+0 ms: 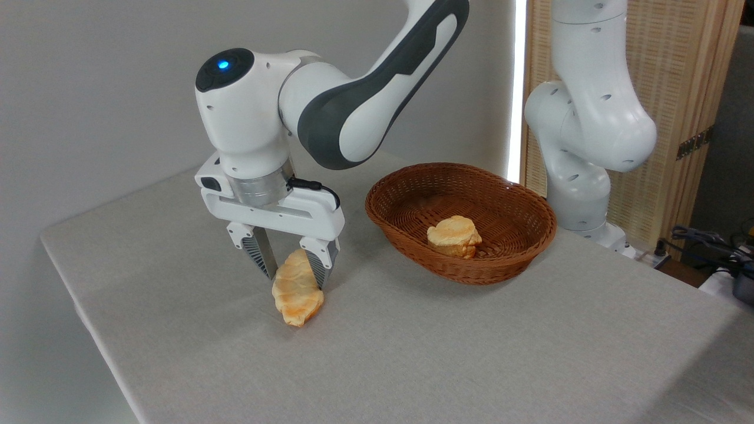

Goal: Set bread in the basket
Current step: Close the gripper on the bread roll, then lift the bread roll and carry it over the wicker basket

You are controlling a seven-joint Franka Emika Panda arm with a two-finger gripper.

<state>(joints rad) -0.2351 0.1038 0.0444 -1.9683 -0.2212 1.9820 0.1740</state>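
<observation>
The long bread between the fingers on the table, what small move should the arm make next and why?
Probably close firmly and lift straight up. The gripper has its fingers on either side of the upper end of the bread, whose lower end seems to rest on the table. The basket sits to the right with a raised rim, holding only a small bun, so height is needed first.

Looked like a robot lab: cloth-covered table (412,353) against bare grey wall (88,88), bamboo screen (689,70), loose cables (707,241) past the right edge.
</observation>
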